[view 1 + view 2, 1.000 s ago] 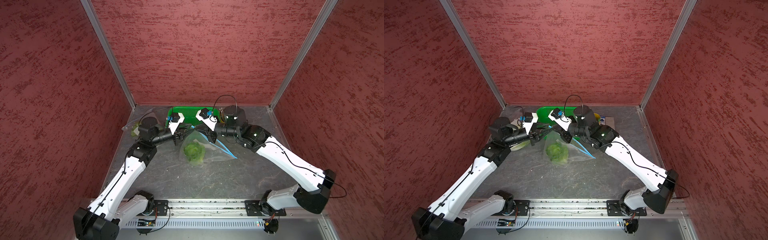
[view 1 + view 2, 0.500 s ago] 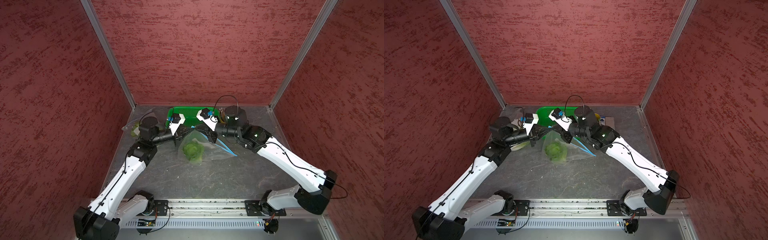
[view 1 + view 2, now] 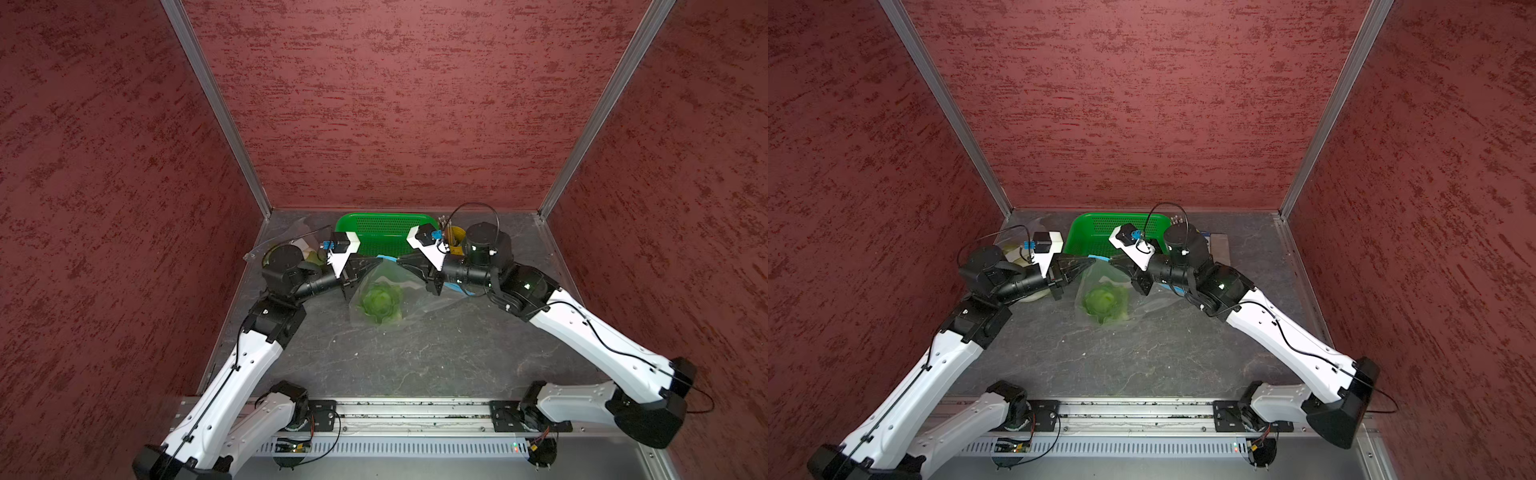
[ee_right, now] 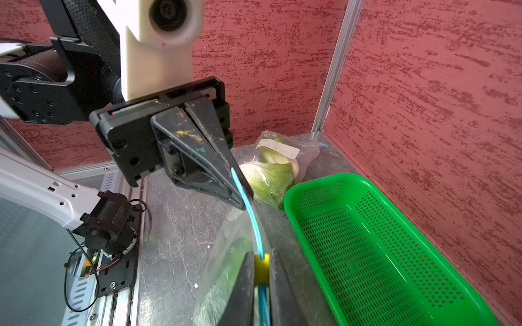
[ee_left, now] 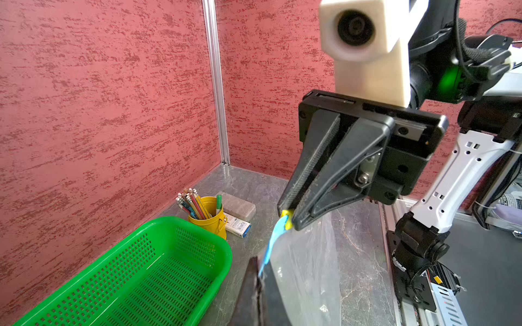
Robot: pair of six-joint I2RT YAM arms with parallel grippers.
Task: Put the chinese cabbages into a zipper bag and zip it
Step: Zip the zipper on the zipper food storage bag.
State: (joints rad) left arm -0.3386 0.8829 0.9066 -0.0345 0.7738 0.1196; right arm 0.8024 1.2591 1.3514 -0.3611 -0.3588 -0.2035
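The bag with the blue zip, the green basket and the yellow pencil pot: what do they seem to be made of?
The zipper bag: thin soft clear plastic film, glossy; it crinkles and shows the tabletop through it. Its yellow slider looks like hard plastic.
The green basket: moulded plastic, smooth, with even perforations.
The yellow pencil pot: possibly painted metal, glossy; could be plastic.

Left arm (image 3: 249,365) & right arm (image 3: 602,340): white shells, black joints, thin black cables.

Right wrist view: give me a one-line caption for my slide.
Right hand clamps the yellow slider of the zipper bag, left hand pinching its blue track, green basket alongside.
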